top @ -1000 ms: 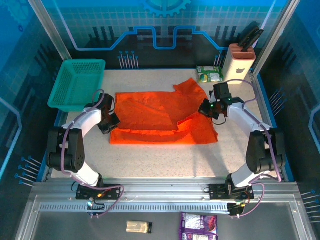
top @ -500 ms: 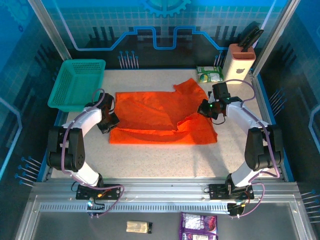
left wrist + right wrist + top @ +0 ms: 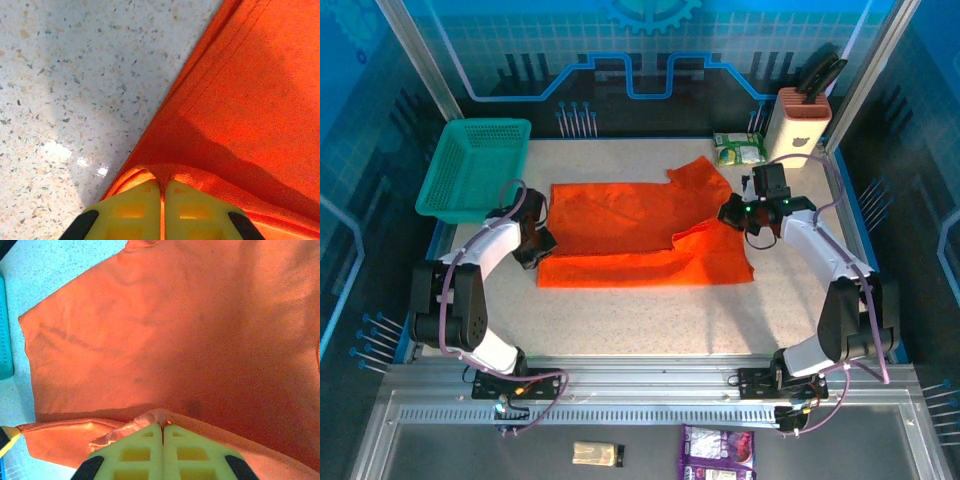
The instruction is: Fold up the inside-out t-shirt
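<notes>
Nearest to us, in front of the arm bases, a purple packet (image 3: 718,455) and a small tan packet (image 3: 597,454) lie on the dark ledge below the metal rail (image 3: 640,385). Their print is too small for us to read.

Beyond the rail, the speckled table (image 3: 640,320) carries the orange-red t-shirt (image 3: 630,235). It lies spread across the middle of the table between the two arms. Its near edge runs straight, and one sleeve points towards the far right.

The left pincer (image 3: 533,243) sits at the shirt's left edge. From the left wrist we see its yellow fingers (image 3: 132,210) pressed together, with a thin fold of the cloth (image 3: 240,100) nipped between them and bare table (image 3: 75,75) beside it.

The right pincer (image 3: 732,215) is at the shirt's right side. From the right wrist we see its fingers (image 3: 135,452) closed tight on a bunched ridge of the cloth (image 3: 175,330).

Farther back, a teal mesh basket (image 3: 485,123) stands tilted at the far left corner. At the far right lies a green packet (image 3: 739,149) whose label we cannot read. Next to it stands a white knife block (image 3: 797,125) with black handles.
</notes>
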`<state>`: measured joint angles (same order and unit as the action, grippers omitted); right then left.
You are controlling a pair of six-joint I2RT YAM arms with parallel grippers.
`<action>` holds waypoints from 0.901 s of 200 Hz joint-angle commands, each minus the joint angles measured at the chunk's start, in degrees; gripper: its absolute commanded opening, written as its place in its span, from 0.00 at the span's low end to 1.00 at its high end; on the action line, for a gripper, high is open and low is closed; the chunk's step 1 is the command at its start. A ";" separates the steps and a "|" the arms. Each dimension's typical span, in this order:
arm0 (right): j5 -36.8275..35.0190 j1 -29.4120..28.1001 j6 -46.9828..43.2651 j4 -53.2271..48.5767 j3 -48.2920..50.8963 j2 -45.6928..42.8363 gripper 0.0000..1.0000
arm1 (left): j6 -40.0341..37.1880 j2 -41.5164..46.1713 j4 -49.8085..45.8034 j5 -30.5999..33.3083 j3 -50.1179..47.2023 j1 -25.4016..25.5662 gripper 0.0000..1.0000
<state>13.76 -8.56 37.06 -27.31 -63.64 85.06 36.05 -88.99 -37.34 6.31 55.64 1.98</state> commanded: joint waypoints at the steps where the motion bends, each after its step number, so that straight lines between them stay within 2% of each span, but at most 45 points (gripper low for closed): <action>1: -0.58 0.72 0.08 1.01 0.47 0.70 0.00 | 0.77 1.44 -0.09 0.38 -0.89 -0.57 0.09; 21: 0.40 0.71 0.20 1.99 -0.37 3.33 0.00 | 0.62 1.27 0.04 0.53 -0.23 -0.57 0.12; 33: 1.50 0.65 0.38 3.06 -0.90 4.72 0.00 | 0.45 1.27 -0.31 0.72 0.53 -0.57 0.21; 48: 2.30 0.65 -0.24 1.96 -2.74 6.21 0.22 | 0.12 1.67 -0.74 0.81 1.46 -0.57 0.29; 70: 1.46 0.75 -1.56 -0.11 -3.51 5.90 0.35 | -0.24 3.07 -1.57 0.80 2.40 -0.57 0.34; 103: 0.03 1.37 -3.58 -2.92 -1.97 2.77 0.39 | -0.90 4.88 -0.97 -2.85 2.77 -0.10 0.35; 133: 2.25 1.94 -6.12 -4.96 1.11 1.76 0.43 | -1.17 3.55 -0.39 -7.15 3.59 3.34 0.34; 157: 6.67 2.28 -7.39 -4.74 4.86 2.46 0.54 | 0.69 1.41 2.49 -11.02 2.26 6.41 0.31; 180: 8.63 3.87 -6.26 -1.52 10.23 2.82 0.67 | 2.21 -1.09 5.43 -12.75 -1.14 6.72 0.29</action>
<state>18.22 -6.85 31.33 -29.34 -58.37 87.55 36.27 -87.42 -34.79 -2.39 57.34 8.40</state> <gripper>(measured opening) 0.617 0.299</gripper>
